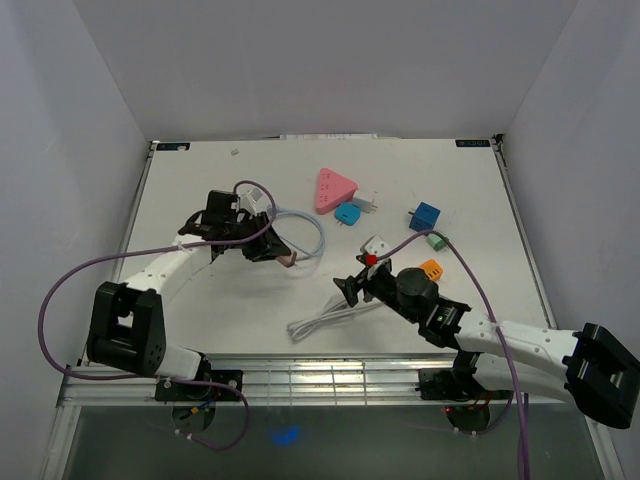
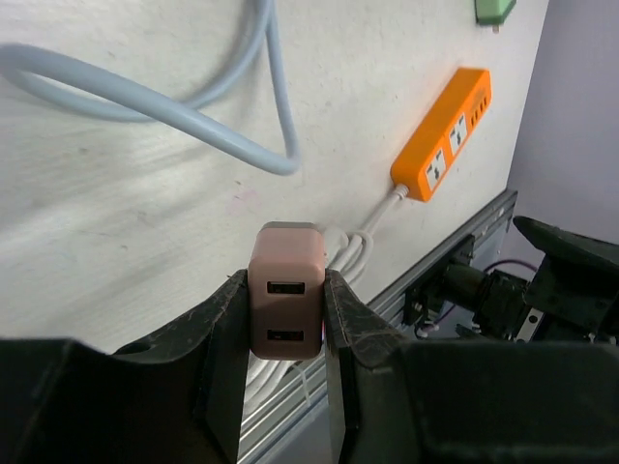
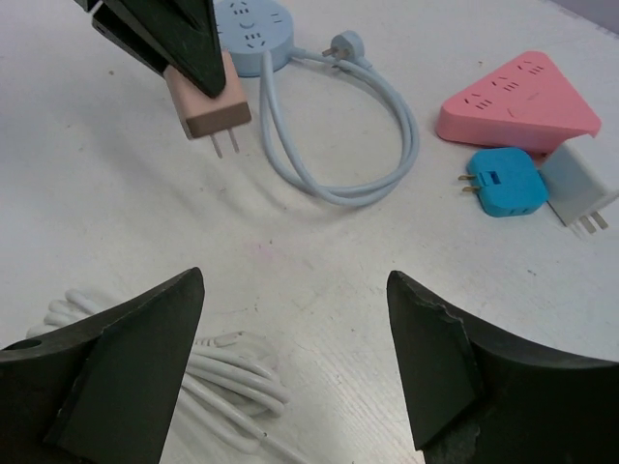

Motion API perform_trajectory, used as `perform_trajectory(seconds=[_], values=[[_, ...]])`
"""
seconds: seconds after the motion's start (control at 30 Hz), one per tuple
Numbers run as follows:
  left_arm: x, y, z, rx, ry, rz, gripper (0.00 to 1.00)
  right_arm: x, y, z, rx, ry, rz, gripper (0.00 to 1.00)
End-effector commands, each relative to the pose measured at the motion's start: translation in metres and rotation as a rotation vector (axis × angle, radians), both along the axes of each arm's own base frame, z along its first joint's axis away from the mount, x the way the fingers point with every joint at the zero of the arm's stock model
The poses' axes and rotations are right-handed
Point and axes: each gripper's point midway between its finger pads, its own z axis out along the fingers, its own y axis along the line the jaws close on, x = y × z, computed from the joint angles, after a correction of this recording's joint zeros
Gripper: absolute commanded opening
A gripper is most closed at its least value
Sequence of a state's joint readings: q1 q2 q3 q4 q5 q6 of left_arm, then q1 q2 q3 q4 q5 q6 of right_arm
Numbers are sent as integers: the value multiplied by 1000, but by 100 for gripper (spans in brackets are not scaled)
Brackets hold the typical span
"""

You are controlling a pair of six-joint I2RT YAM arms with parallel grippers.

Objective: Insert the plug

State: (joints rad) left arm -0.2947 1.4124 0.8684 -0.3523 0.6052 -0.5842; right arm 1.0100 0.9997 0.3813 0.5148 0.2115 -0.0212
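Holding stage only: grasp done, insertion not done.

- left gripper [image 2: 287, 314]: fingers narrow, clamped on the side faces of the pink USB charger [image 2: 286, 302]. USB ports face the wrist cam. The right wrist view shows its two flat prongs pointing down at the table [image 1: 190, 180], clear of the surface.
- Charger sits left of centre, off the table and not in any socket. It hangs just beside the light-blue cable loop [image 3: 338, 145], on its near side.
- right gripper [image 3: 295, 290]: fingers spread wide with nothing between them, hovering over the coiled white cable [image 3: 227, 372] at near centre.

Candidate sockets:
- orange power strip [image 2: 445, 135]: near right, well apart from the charger. Mostly hidden by the right arm in the top view. The white cable runs from its end.
- pink triangular power strip [image 1: 335, 188]: far centre, socket face up.
- round light-blue power strip [image 3: 250, 29]: behind the left gripper, partly hidden.

Can't tell from the frames which one is the target. The round light-blue strip is closest to the charger, so my guess is that one.

Left to do, as I read it:
1. Carry the charger over to the chosen strip.
2. Line the prongs up with a two-slot outlet.
3. Press it home and let go.

The strip is light and loose on the table, so the right gripper may be needed to brace it. Call it early, roughly a third in.
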Motion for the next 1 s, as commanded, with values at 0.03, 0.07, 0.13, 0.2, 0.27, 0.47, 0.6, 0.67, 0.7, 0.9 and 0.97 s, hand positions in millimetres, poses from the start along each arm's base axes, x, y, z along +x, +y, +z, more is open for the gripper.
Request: perform_trajectory(seconds=[0.03, 0.07, 0.13, 0.2, 0.27, 0.47, 0.6, 0.67, 0.7, 0.9, 0.97], values=[[27, 32, 43, 50, -115, 64, 0, 15, -16, 15, 73, -19, -140, 81], [33, 39, 45, 77, -129, 79, 0, 17, -18, 14, 75, -16, -151, 81], [37, 51, 46, 137, -143, 90, 0, 18, -20, 14, 76, -12, -165, 80], [46, 63, 50, 203, -157, 132, 0, 19, -22, 12, 77, -2, -181, 79], [55, 74, 57, 250, -172, 178, 0, 21, -24, 12, 78, 2, -195, 79], [75, 102, 72, 395, -307, 186, 0, 22, -28, 9, 81, 11, -217, 78], [85, 107, 82, 451, -428, 135, 0, 24, -30, 6, 85, 23, -233, 77], [83, 104, 77, 444, -460, 99, 0, 24, -31, 6, 94, 32, -235, 77], [88, 106, 80, 444, -482, 128, 0, 24, -31, 4, 92, 37, -232, 76], [90, 121, 66, 548, -523, 91, 0, 25, -31, 0, 86, 49, -229, 75], [92, 125, 58, 581, -506, 83, 0, 24, -29, -4, 91, 68, -223, 74]])
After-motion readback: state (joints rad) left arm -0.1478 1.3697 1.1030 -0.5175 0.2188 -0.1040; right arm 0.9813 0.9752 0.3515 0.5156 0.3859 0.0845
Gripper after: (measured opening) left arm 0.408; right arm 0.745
